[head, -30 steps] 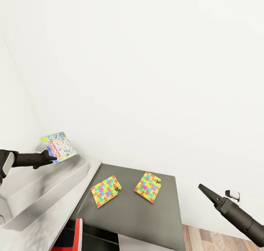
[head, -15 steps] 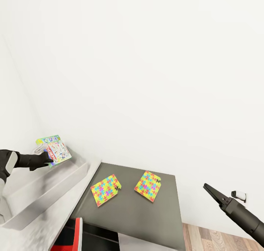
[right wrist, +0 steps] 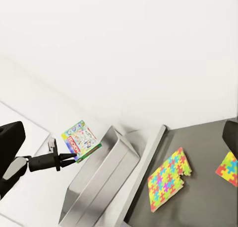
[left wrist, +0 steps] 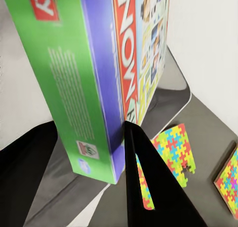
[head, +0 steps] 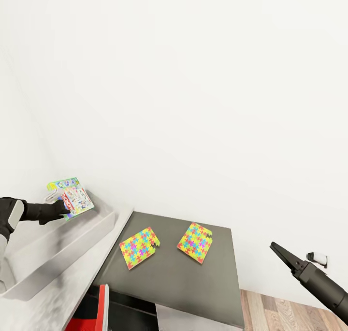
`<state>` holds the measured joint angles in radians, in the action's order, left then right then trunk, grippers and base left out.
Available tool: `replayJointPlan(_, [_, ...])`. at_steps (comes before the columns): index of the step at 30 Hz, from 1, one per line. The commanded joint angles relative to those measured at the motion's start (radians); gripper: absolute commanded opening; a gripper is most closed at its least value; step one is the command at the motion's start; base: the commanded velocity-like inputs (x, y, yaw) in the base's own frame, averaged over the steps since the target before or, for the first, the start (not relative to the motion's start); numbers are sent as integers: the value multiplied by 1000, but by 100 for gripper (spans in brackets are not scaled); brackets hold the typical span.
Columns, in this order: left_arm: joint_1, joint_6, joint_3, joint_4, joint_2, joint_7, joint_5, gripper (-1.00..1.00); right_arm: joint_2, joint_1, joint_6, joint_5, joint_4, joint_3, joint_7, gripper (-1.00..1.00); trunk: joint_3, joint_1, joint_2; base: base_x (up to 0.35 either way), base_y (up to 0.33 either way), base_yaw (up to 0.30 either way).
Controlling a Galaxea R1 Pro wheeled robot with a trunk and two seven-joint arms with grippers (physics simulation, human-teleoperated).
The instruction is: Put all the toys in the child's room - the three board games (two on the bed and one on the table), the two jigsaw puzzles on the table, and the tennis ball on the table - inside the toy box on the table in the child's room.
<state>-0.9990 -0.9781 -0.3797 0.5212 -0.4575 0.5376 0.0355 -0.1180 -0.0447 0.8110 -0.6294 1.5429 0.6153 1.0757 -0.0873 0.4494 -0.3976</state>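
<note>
My left gripper (head: 62, 209) is shut on a board game (head: 71, 197), a flat box with a green side, a blue edge and red lettering (left wrist: 94, 73). It holds the box tilted above the far end of the light grey toy box (head: 58, 244). Both black fingers (left wrist: 148, 187) press the box's faces. Two jigsaw puzzles (head: 140, 247) (head: 195, 242) lie flat on the table's dark grey top (head: 169, 278), right of the toy box. My right gripper (head: 280, 251) hangs open off the table's right end, with nothing in it. In the right wrist view both fingertips show, with the toy box (right wrist: 99, 182) and a puzzle (right wrist: 166, 180).
The toy box stands on the table's light grey top (head: 72, 292), close to the white corner walls. A red and black object (head: 94, 311) shows below the table's front edge. Wooden floor (head: 285, 316) lies to the right, and a small white fitting (head: 316, 258) sits on my right gripper's wrist.
My left gripper has carried the board game a little to the left and lower over the toy box. The right gripper has drifted right and slightly down. The puzzles lie as before.
</note>
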Motion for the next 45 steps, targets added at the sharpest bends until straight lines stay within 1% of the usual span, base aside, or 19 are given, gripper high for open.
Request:
replayJointPlan(1, [-1,-8,-4,0,0,-1,4,-100,0,0,6,-3,0,5,4,100,-4,1,-2,0,0,0])
replayJointPlan(4, [-1,-7,-4,0,0,-2,4,-100,0,10,6,-3,1,30,38,100,-9,1,-2,0,0,0])
replayJointPlan(5, [-1,-7,-4,0,0,-2,4,-100,0,20,5,-3,1,42,65,100,-10,1,-2,0,0,0])
replayJointPlan(7, [-1,-7,-4,0,0,-2,4,-100,0,28,5,-3,2,56,94,100,-14,1,-2,0,0,0])
replayJointPlan(9, [-1,-7,-4,0,0,-2,3,-100,-3,37,4,-1,1,88,140,100,-17,1,-2,0,0,0])
replayJointPlan(14, [-1,-9,-4,0,0,-2,4,-100,-7,43,4,0,-1,119,169,100,-25,1,-2,0,0,0])
replayJointPlan(31, [-1,-16,-4,10,-1,1,7,-100,-8,44,2,0,-4,126,176,100,-53,1,-2,0,0,0])
replayJointPlan(45, [-1,-17,-5,13,-4,17,11,-100,-8,44,2,0,-6,127,178,100,-76,1,-2,0,0,0])
